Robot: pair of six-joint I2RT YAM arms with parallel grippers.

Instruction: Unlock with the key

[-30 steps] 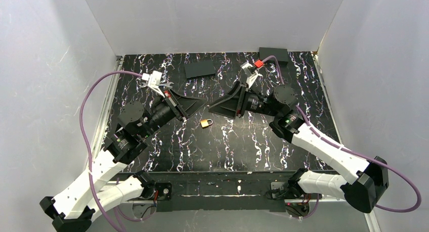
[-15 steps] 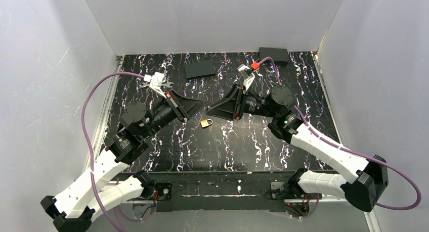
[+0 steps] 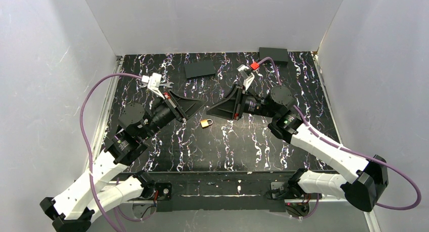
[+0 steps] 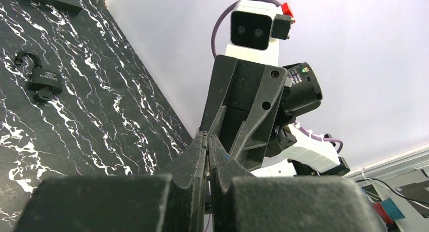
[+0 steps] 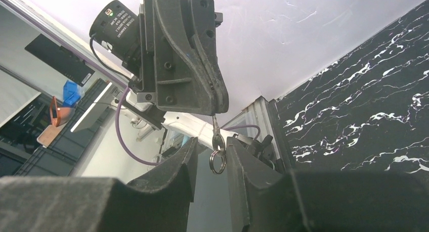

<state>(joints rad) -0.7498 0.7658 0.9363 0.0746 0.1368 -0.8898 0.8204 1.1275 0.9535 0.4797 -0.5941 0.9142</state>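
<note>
My right gripper [image 5: 212, 142] has narrowed around tiny silvery key [image 5: 215, 131] hanging from my clenched left gripper [image 5: 214, 113]. Right fingers not yet touching. Handover close; small brass padlock [image 3: 205, 123] waits below.

At the middle of the table [image 3: 243, 146] you have almost no room: the left gripper [image 3: 203, 104] and the right gripper [image 3: 210, 107] meet tip to tip, and the key [image 5: 217, 143] hangs in the gap between the right fingers [image 5: 184, 164]. A brass padlock [image 3: 205, 123] lies just nearer. A flat black box [image 3: 200, 68] lies by the far edge, and another box [image 3: 273, 54] sits at the far right corner. The near half lies open.
</note>
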